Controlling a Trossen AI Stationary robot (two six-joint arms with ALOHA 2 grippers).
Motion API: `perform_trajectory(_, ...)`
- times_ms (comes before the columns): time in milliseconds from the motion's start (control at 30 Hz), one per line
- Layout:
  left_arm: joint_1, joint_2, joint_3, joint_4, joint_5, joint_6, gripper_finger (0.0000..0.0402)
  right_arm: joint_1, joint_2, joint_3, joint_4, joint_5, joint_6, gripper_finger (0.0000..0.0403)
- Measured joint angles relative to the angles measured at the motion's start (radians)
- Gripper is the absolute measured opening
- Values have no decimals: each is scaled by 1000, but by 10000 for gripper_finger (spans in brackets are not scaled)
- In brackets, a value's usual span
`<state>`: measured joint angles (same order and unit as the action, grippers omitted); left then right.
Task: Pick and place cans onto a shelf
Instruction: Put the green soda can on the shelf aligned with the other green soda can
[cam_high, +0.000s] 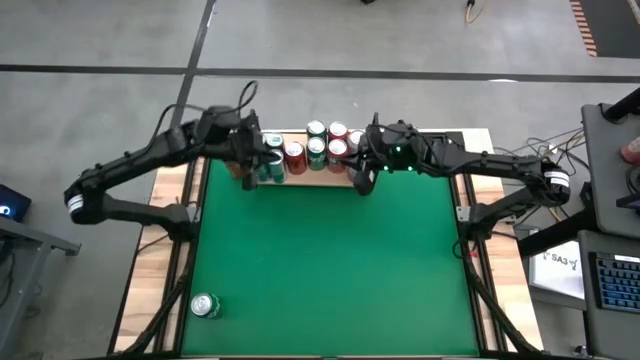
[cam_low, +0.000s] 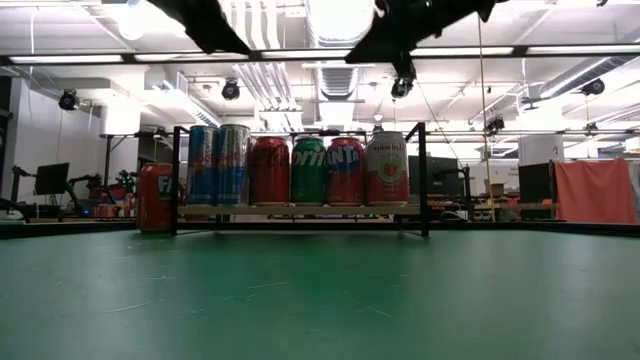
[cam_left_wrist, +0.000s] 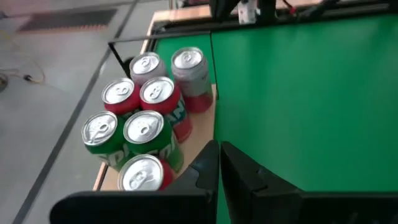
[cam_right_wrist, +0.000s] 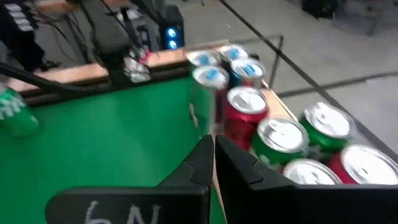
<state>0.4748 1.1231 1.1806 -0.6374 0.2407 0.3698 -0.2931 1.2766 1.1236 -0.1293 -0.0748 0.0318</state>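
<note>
High view: my left gripper (cam_high: 247, 172) and right gripper (cam_high: 362, 178), both closed and empty, flank the filled shelf (cam_high: 338, 181); one green can (cam_high: 205, 305) lies far in front of them, unplaced.

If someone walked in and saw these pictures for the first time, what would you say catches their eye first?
The cluster of cans packed on the shelf at the far edge of the green table, standing in a colourful row in the low view. Both arms hover there with fingers shut and empty: the left gripper at the shelf's left end, the right gripper at its right. One green can lies alone at the near left corner.
</note>
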Motion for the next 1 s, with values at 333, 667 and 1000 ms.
perform_trajectory(333, -110, -205, -156, 9, -149, -184, 0, 124, 1, 0, 100, 15, 13, 9)
perform_trajectory(667, -225, -263, -120, -153, -153, -462, 0, 208, 48, 0, 143, 33, 25, 9)
perform_trajectory(1000, -467, -192, -42, -349, -95, -876, 0, 248, 77, 0, 134, 52, 87, 9)
